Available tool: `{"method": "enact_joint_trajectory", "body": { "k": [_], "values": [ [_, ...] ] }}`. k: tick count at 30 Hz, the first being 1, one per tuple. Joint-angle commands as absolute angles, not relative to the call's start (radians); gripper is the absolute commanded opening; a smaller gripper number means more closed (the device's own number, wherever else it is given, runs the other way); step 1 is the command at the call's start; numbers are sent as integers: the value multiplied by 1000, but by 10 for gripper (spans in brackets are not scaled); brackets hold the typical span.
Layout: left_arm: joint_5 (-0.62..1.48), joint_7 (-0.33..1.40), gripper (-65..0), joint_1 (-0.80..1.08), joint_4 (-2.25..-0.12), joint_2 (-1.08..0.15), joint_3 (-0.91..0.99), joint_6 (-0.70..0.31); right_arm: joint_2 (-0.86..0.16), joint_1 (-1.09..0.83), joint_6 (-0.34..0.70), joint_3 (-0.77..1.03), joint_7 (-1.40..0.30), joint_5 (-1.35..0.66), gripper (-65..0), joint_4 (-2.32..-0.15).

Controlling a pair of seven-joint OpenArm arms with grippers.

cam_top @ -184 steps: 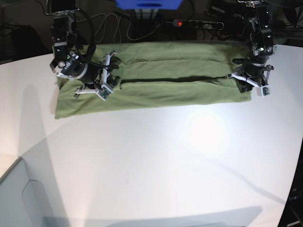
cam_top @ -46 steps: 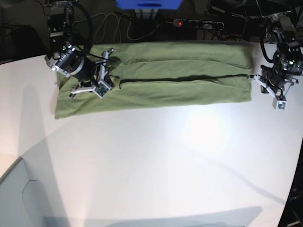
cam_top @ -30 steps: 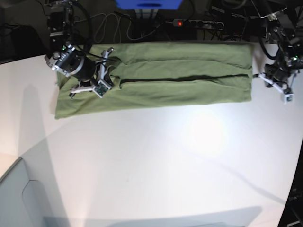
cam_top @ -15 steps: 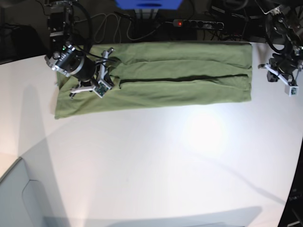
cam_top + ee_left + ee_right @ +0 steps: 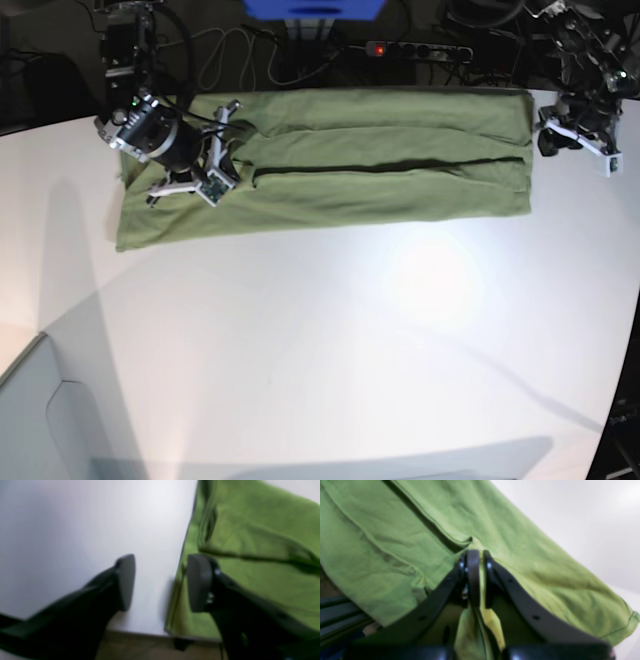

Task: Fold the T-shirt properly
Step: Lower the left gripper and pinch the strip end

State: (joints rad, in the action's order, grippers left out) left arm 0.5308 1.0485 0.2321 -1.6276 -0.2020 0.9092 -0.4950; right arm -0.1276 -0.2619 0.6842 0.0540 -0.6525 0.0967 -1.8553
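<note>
The olive-green T-shirt (image 5: 380,165) lies as a long band along the table's far side, both long edges folded in toward a dark middle seam. My right gripper (image 5: 228,160) is held above its left part and, in the right wrist view, my right gripper (image 5: 478,577) is shut on a pinched fold of the T-shirt (image 5: 532,555). My left gripper (image 5: 575,142) hovers just off the shirt's right end. In the left wrist view the left gripper (image 5: 161,582) is open with nothing between its fingers, one finger over the bare table and the other above the edge of the T-shirt (image 5: 262,555).
The white table (image 5: 350,340) stretches wide in front of the shirt. Behind it lie a power strip (image 5: 420,48) with a red light, cables and a blue object (image 5: 315,8). A grey box (image 5: 40,420) sits at the lower left. The table's far edge (image 5: 135,632) shows below the left gripper.
My left gripper has opened and moved up and away past the shirt's right end toward the table's back corner. The right gripper has risen a little and the shirt has mostly stayed put.
</note>
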Motion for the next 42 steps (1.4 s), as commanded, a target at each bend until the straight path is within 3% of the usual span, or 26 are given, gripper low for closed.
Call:
{"method": "enact_joint_trajectory", "body": {
  "k": [1,6,30,34,42],
  "values": [
    [582,1026,-280,217,-1629,-219,909,-499,-133,-255,698,56,-633,81,-647,-1870],
    [713,1026,-225,217,-1561,-220,914,-499,-133,-257,698,56,-633,81,-647,-1870],
    [736,1024,-227,213,-1437,-193,906,-499,-133,-257,698,56,-633,81,-647,-1870],
    [736,1024,-265,213,-1437,-185,892,-499,-133,-257,698,56,-633,81,-647,-1870],
    [736,944,-267,226,-1415,-182,860,-499,-133,-259,698,56,-633,81,-647,-1870]
  ]
}}
